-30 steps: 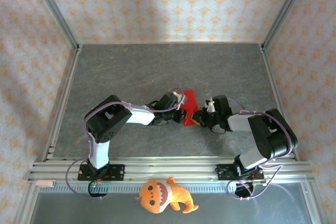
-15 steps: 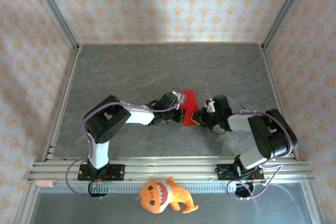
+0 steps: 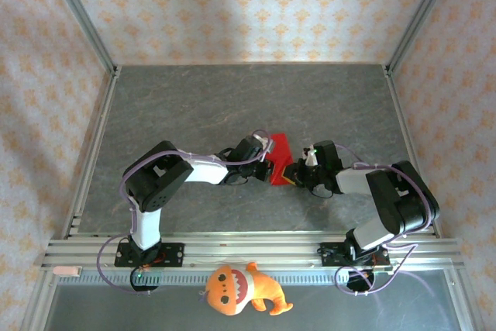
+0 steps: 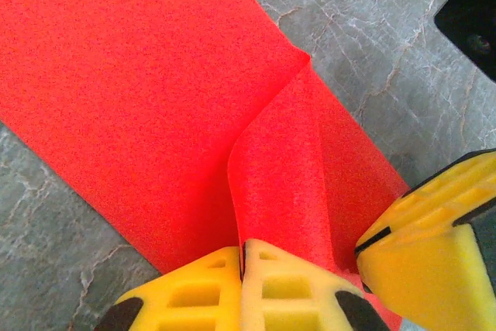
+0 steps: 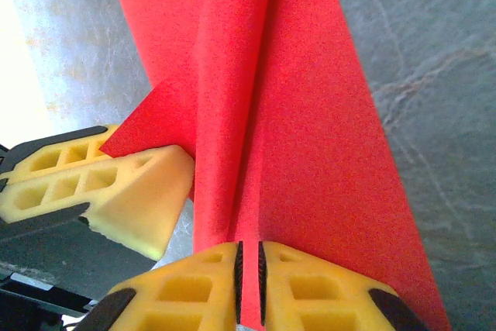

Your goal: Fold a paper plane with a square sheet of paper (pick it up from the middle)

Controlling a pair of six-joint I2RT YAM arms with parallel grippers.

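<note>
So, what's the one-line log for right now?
left pincer: shut on red paper | right pincer: part open at red paper | red paper: ridge raised

Both arms are folded in toward the middle of the grey surface (image 3: 232, 98). Your left arm (image 3: 167, 180) reaches right and puts the left claw (image 3: 269, 165) at the near left edge of the red sheet of paper (image 3: 280, 148). Your right arm (image 3: 397, 201) reaches left, with the right claw (image 3: 294, 174) at the sheet's near right end. From above you cannot judge either grip. The paper's far part shows as a slanted red patch. An orange plush toy (image 3: 239, 288) lies on the near side of the mounting rail (image 3: 256, 249), between the two bases.
</note>
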